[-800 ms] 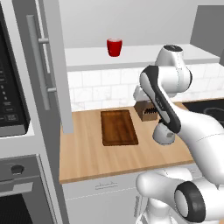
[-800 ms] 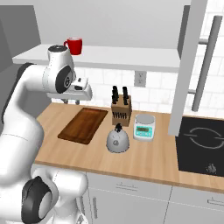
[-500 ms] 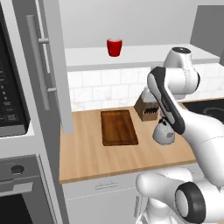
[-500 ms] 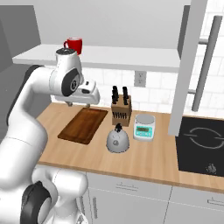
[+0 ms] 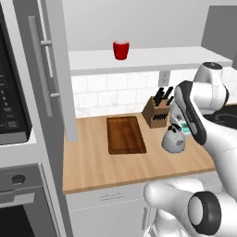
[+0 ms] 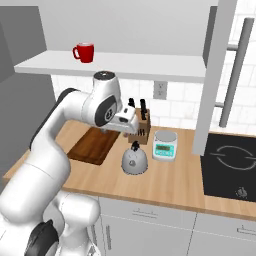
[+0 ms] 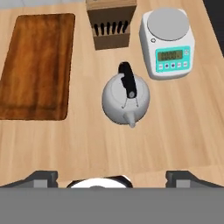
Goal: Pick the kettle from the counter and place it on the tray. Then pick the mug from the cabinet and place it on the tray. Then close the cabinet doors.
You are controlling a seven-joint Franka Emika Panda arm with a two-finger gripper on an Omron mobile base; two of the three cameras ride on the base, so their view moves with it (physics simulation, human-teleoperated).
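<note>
The silver-grey kettle [image 7: 126,98] stands upright on the wooden counter [image 6: 175,180], between the tray and the scale. My gripper [image 7: 113,177] hangs above it, apart from it, jaws wide open and empty; seen from the right base, the gripper [image 6: 126,131] sits just over the kettle [image 6: 134,160]. The dark brown tray [image 7: 37,65] lies bare to the kettle's left. The red mug [image 5: 121,49] stands on the white shelf of the open cabinet [image 5: 139,58]. One grey cabinet door [image 5: 44,69] stands swung open at the left, another door [image 6: 235,75] at the right.
A knife block [image 7: 109,22] stands behind the kettle against the tiled wall. A white-teal scale [image 7: 168,41] sits right of the kettle. A black cooktop [image 6: 230,160] lies further right. The oven column [image 5: 14,139] rises left of the counter.
The arm has swung right, carrying the open hand from over the tray's edge to above the kettle. Kettle, mug and tray have not moved.
</note>
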